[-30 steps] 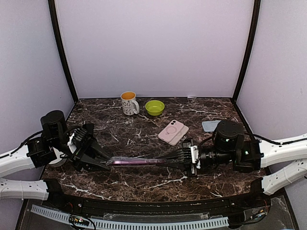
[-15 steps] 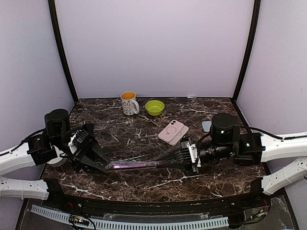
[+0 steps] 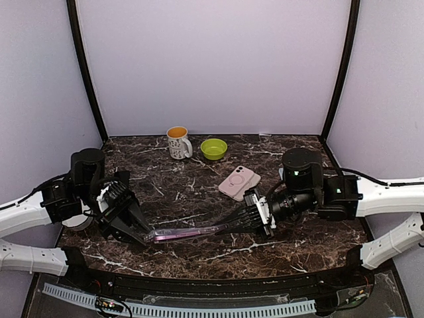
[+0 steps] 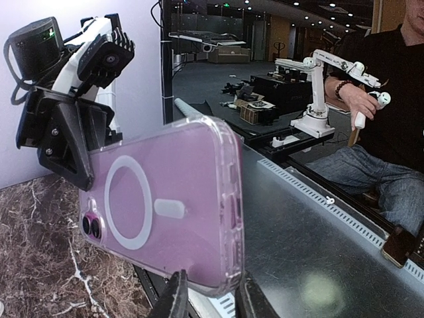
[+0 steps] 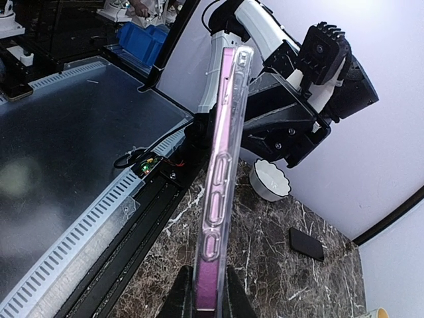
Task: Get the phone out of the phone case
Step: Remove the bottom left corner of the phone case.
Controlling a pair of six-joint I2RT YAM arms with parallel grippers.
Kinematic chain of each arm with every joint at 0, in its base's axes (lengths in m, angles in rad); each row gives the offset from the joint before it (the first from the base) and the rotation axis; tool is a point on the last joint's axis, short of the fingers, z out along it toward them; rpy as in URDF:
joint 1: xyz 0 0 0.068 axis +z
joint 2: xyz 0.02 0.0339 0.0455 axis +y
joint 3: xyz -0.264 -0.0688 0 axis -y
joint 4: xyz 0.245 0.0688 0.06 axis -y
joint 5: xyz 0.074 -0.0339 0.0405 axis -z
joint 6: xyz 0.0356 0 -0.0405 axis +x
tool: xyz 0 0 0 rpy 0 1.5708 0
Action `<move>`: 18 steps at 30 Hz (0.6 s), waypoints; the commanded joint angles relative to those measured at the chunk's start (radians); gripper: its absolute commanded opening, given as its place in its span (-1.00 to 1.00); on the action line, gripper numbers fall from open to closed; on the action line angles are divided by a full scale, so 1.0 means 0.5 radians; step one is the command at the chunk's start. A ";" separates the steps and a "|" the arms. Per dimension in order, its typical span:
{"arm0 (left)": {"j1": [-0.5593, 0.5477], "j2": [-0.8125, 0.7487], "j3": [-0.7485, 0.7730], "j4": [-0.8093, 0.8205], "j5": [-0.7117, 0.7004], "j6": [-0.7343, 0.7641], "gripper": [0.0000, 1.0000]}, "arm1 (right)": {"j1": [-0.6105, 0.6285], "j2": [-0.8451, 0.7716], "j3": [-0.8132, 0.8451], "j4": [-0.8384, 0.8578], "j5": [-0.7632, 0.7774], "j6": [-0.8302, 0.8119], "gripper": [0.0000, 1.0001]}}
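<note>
A purple phone in a clear case (image 3: 189, 232) hangs well above the marble table (image 3: 199, 192) between both grippers. My left gripper (image 3: 147, 236) is shut on its left end, and my right gripper (image 3: 232, 225) is shut on its right end. In the left wrist view the case's back (image 4: 159, 212) with its ring and camera faces me, with my left gripper (image 4: 209, 301) pinching the bottom edge. In the right wrist view the phone (image 5: 222, 179) stands edge-on with its side buttons showing, and my right gripper (image 5: 202, 298) clamps its near end.
A white mug (image 3: 177, 142) and a green bowl (image 3: 213, 148) stand at the back. A pink phone case (image 3: 239, 183) lies mid-table, with a grey flat object (image 3: 290, 173) to its right. A white bowl (image 5: 270, 180) and a black slab (image 5: 306, 244) lie by the left arm.
The right arm has swung left and back, and the left arm has turned inward. The phone has turned, with its left end nearer the front of the table. Both grips hold.
</note>
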State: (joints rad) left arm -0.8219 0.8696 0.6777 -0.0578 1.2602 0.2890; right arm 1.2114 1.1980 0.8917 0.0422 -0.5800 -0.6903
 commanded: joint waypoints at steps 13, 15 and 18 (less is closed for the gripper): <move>0.007 0.183 0.174 -0.424 0.113 0.204 -0.50 | 0.012 0.134 0.201 -0.058 -0.323 -0.302 -1.00; 0.005 0.189 0.175 -0.416 0.111 0.207 -0.50 | 0.013 0.135 0.183 -0.022 -0.309 -0.285 -1.00; 0.006 0.184 0.177 -0.423 0.089 0.206 -0.44 | 0.013 0.122 0.146 0.053 -0.248 -0.246 -1.00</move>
State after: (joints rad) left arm -0.8230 0.9504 0.7326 -0.2379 1.3460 0.3920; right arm 1.2034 1.2541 0.9421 -0.0536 -0.6888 -0.8032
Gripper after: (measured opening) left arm 0.265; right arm 0.096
